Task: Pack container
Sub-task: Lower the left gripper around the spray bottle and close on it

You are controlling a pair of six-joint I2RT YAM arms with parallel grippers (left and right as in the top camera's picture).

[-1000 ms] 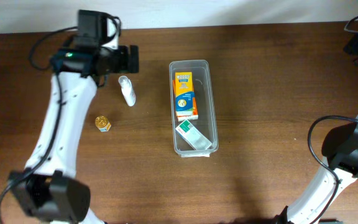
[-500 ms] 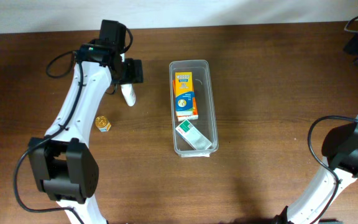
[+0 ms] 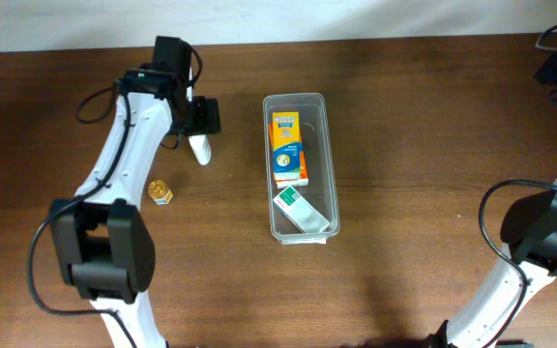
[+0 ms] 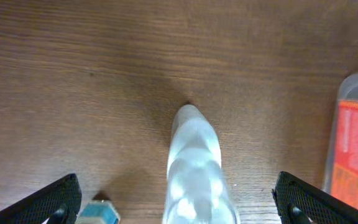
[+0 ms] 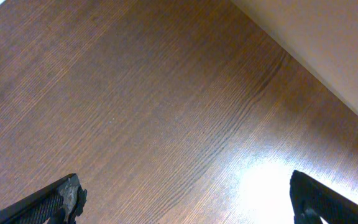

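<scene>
The long clear plastic container (image 3: 330, 155) lies mid-table and holds an orange box (image 3: 288, 148) and a green-and-white packet (image 3: 301, 211). Its corner, with the orange box inside, shows at the right of the left wrist view (image 4: 356, 146). A white tube (image 3: 199, 149) stands upright on the table left of the container. My left gripper (image 3: 198, 118) is open directly over the tube. In the left wrist view the tube (image 4: 194, 165) stands between the spread fingers (image 4: 178, 200). My right gripper (image 5: 182, 196) is open and empty over bare wood at the far right edge.
A small gold-and-blue jar (image 3: 160, 191) stands left of the tube and shows in the left wrist view (image 4: 97, 213) by the left finger. The table's far edge meets a white wall.
My left arm has moved down until the gripper sits over the tube. The right arm has not moved.
</scene>
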